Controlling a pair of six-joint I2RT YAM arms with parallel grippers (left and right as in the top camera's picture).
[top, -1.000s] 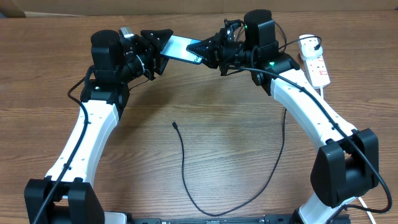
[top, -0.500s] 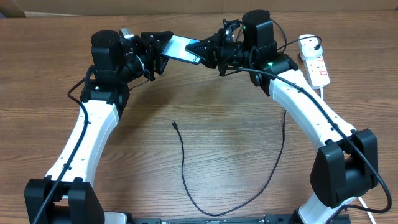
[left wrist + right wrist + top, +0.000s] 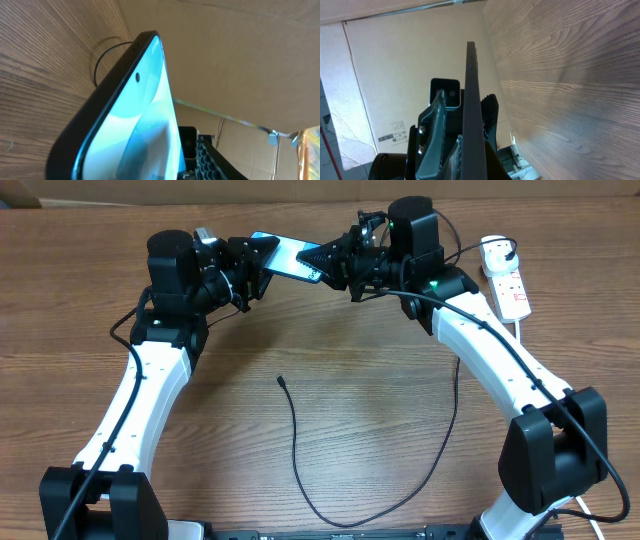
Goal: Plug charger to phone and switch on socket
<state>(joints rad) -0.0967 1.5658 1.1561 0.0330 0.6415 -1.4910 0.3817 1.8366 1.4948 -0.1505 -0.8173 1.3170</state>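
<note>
Overhead: phone (image 3: 290, 256) near the table's (image 3: 350, 340) far edge. Right claw (image 3: 322, 262) clamped on its right end; left claw (image 3: 262, 255) around its left end, grip unclear. Charger cable (image 3: 296, 450) lies mid-table.

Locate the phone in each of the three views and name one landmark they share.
Overhead: the phone, top centre.
Left wrist: the phone fills the lower centre, teal screen close up.
Right wrist: the phone edge-on, a thin dark upright strip.
Shared landmark: the wooden table.
</note>
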